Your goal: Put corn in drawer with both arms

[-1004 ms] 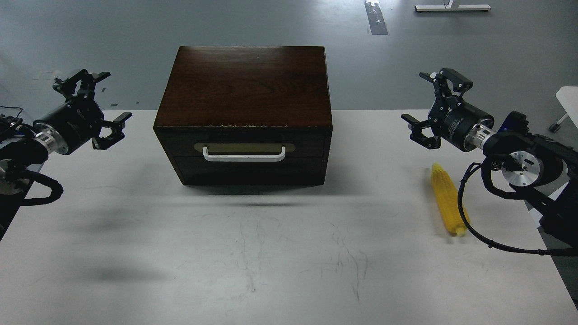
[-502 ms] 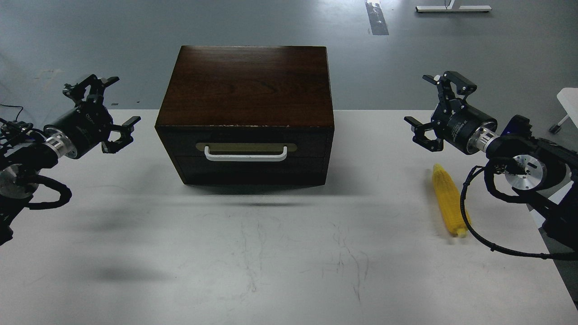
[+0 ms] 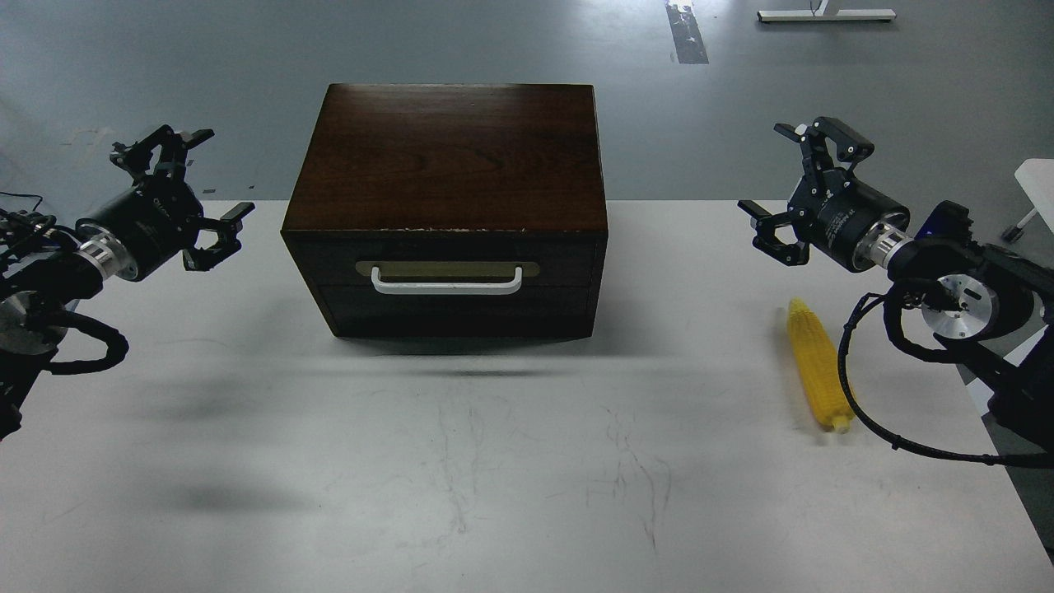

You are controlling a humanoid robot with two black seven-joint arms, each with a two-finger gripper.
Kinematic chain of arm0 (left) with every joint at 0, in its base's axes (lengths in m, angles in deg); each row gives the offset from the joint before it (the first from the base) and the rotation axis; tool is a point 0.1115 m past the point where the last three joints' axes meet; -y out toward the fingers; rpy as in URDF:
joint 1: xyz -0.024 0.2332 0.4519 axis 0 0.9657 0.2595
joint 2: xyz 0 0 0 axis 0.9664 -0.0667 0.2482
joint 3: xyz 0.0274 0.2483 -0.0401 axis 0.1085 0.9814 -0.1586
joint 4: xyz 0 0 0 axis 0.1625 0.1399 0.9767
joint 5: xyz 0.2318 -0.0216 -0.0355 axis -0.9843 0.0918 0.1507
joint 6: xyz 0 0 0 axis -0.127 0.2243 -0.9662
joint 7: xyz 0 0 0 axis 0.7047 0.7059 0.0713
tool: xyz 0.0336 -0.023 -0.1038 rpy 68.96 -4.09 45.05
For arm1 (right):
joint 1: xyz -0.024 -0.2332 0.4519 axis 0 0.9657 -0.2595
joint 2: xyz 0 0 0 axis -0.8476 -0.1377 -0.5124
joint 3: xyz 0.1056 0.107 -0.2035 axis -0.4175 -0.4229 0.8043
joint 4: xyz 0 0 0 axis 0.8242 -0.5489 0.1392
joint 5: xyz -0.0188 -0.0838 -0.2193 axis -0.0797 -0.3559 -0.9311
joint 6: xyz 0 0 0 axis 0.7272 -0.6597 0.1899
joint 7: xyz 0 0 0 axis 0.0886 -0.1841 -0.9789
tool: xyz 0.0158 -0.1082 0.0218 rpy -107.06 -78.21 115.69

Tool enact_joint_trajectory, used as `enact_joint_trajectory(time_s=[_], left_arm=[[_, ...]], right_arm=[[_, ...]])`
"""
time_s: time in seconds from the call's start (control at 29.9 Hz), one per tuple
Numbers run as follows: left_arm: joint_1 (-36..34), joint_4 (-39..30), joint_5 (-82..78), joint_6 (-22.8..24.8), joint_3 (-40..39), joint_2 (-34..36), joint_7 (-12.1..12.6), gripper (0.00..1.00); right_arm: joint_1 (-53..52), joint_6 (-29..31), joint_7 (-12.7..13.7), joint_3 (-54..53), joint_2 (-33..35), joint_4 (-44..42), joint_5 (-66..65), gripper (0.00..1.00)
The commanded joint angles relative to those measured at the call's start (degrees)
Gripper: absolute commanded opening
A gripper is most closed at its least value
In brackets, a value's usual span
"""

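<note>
A dark brown wooden cabinet point(image 3: 445, 156) sits toward the far side of a white table point(image 3: 494, 461), and everything else is placed around it. Its drawer point(image 3: 445, 262) is the upper panel on the side facing the robot; it is pushed fully in, flush with the cabinet front. A white bar handle point(image 3: 446, 284) runs across it, mounted on a brass-coloured plate point(image 3: 447, 268). A plain dark panel point(image 3: 453, 311) lies just below the drawer.

The corn point(image 3: 815, 364) lies flat on the table well to the right of the cabinet, nearer the robot than the cabinet's front. It runs lengthwise away from the robot, with its tapered tip at the far end and its blunt end nearer. A black cable point(image 3: 865, 420) from the right arm curves along and partly over its right side.

The left gripper point(image 3: 202, 179) hangs in the air to the left of the cabinet, at about the height of its top edge and well apart from it. Its two fingers are spread wide with nothing between them.

The right gripper point(image 3: 790, 183) hangs to the right of the cabinet, beyond the far tip of the corn and clear of it. Its fingers are likewise spread wide and hold nothing.

Grey floor point(image 3: 165, 66) shows beyond the table.
</note>
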Motion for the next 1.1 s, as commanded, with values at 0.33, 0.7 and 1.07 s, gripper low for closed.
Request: enact_joint_trajectory(time_s=[0.33,0.7,1.07], left_arm=[[0.09,0.00,-0.55,0.00,0.07,0.87,0.00,0.99],[0.00,0.17,-6.61,-6.02,0.16,0.70,-1.66,0.99],[-4.65,0.17,-13.88,-10.32,1.03,6.57,-11.94,0.99]], right_arm=[[-0.67,0.37,0.02,-0.80,0.48,-0.09,0.00,1.00],[-0.58,-0.07,0.11,-0.27,0.48,-0.44,-0.09,1.00],[-0.32,-0.16,0.02,-0.36,0.74,-0.44,0.00,1.00]])
